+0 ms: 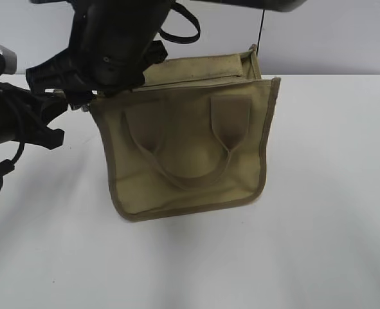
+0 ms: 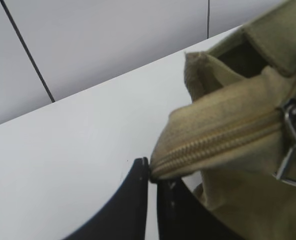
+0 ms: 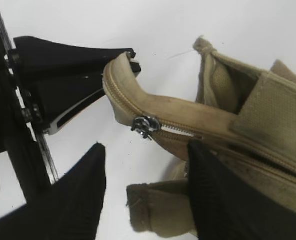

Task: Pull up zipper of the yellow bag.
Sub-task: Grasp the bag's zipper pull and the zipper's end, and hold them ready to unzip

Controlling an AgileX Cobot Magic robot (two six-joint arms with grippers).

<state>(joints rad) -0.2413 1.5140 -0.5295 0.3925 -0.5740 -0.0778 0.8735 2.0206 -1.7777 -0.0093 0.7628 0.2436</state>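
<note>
We find the bag [image 1: 190,148] on the white desk [image 1: 331,193], its front panel with one looped handle facing the exterior camera and its top edge at 12 o'clock. The left pincer [image 2: 152,172] is closed on the end of the zip tape at the bag's left top corner; in the left wrist view its two black tips meet at the tape end. In the right wrist view the same pincer appears at 10 o'clock, clamped on that corner.

The right pincer [image 3: 145,172] stands partly open, holding nothing. The zipper [image 3: 145,126] lies just beyond the gap between its fingers, toward 12 o'clock, not touching either finger [image 3: 85,172]. The zip line runs from the held corner at 10 o'clock down toward 4 o'clock in that view; the teeth between the corner and the pull look closed, those beyond the pull look parted. We judge that the right arm is the nearer one to the pull, and that the coming move turns on bringing its fingers forward onto the pull and drawing it along the line, away from the left pincer.

We find no brand, label or legible writing on the bag, the arms or the desk.
</note>
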